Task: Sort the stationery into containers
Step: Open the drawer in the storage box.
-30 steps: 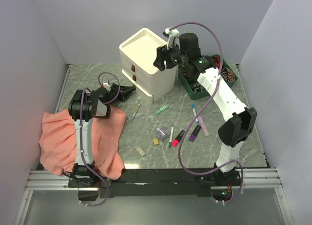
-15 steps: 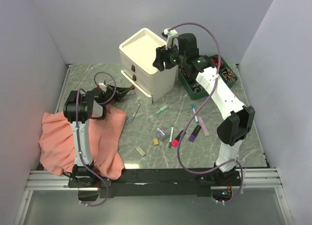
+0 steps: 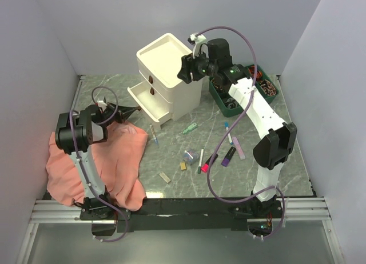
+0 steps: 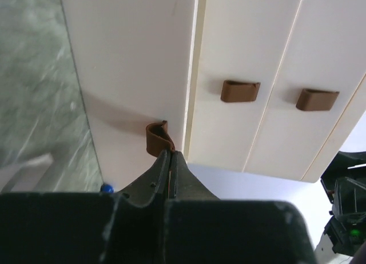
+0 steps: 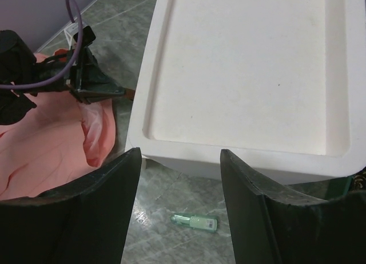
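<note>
The cream-white cabinet (image 3: pixel 167 70) stands at the back, its lowest drawer (image 3: pixel 146 102) pulled out to the left. My left gripper (image 3: pixel 135 110) is shut on that drawer's brown handle (image 4: pixel 157 139), with its tips (image 4: pixel 170 156) pinched together. My right gripper (image 3: pixel 186 70) is open and empty at the cabinet's upper right edge, above the recessed top (image 5: pixel 246 70). Loose stationery lies on the table: a blue pen (image 3: pixel 154 134), a green marker (image 3: pixel 190 128) (image 5: pixel 194 222), a pink highlighter (image 3: pixel 209 162), a purple highlighter (image 3: pixel 229 155) and small erasers (image 3: pixel 165 176).
A salmon-pink cloth (image 3: pixel 94 161) covers the near left of the table, under my left arm. A green bin (image 3: pixel 240 98) of small parts stands right of the cabinet, under my right arm. Two more brown drawer handles (image 4: pixel 240 91) show on the shut drawers.
My left gripper has moved left with the handle and the lowest drawer has slid out. The cabinet has shifted slightly left. My right gripper has stayed at the cabinet's top.
</note>
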You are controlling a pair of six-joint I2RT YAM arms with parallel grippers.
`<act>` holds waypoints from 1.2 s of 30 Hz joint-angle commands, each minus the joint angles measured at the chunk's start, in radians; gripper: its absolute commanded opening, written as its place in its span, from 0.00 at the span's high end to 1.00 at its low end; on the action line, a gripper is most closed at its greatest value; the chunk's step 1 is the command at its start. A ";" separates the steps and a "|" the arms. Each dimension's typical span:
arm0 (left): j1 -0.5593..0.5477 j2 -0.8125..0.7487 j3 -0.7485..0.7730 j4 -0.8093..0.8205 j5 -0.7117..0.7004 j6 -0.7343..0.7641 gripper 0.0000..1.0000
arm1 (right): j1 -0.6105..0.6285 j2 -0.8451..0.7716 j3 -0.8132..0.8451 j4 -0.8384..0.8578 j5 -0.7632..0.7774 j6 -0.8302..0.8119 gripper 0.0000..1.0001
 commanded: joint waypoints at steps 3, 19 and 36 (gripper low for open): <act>0.019 -0.108 -0.068 -0.010 0.055 0.079 0.99 | 0.001 -0.002 0.016 0.042 -0.028 -0.043 0.35; 0.081 -0.206 -0.018 -0.346 0.097 0.329 0.76 | 0.001 -0.169 -0.171 0.001 -0.089 -0.231 0.33; 0.127 -0.522 0.111 -1.013 0.155 1.051 0.25 | -0.019 -0.119 -0.448 -0.380 -0.215 -1.414 0.37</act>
